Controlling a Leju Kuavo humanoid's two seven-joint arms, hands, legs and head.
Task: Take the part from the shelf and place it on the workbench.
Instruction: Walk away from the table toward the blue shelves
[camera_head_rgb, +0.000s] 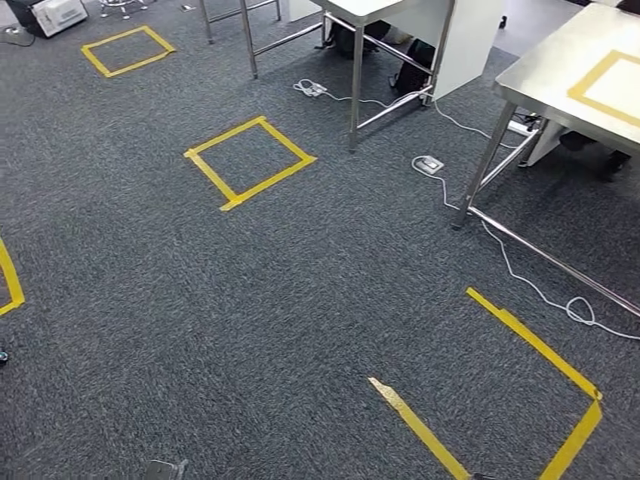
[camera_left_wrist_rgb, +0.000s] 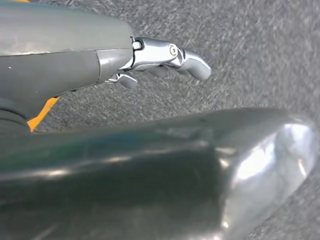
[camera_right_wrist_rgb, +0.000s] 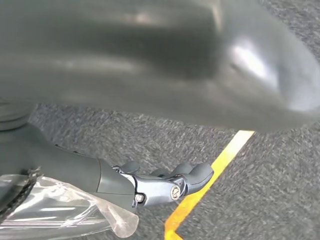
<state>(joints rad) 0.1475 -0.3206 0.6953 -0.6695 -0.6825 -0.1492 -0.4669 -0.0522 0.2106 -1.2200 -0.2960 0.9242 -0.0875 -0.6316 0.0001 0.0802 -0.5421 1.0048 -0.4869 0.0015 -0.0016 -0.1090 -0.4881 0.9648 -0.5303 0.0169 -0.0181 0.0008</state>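
My right hand (camera_right_wrist_rgb: 158, 185) hangs over the grey carpet, and a piece of clear plastic with a dark cord hangs at its wrist; the hand holds nothing. Its dark fingers (camera_right_wrist_rgb: 192, 175) reach out over a yellow tape line. In the left wrist view my left hand (camera_left_wrist_rgb: 158, 57) has its silver fingers (camera_left_wrist_rgb: 190, 62) stretched out with nothing in them. A steel workbench (camera_head_rgb: 543, 70) marked with a yellow tape square (camera_head_rgb: 607, 85) stands at the far right of the head view.
Yellow tape squares (camera_head_rgb: 249, 160) mark the carpet ahead, with another outline (camera_head_rgb: 543, 390) near my right. White cables (camera_head_rgb: 528, 285) and a power strip (camera_head_rgb: 428, 164) lie by the workbench legs. A second steel-legged table (camera_head_rgb: 377, 20) stands further back.
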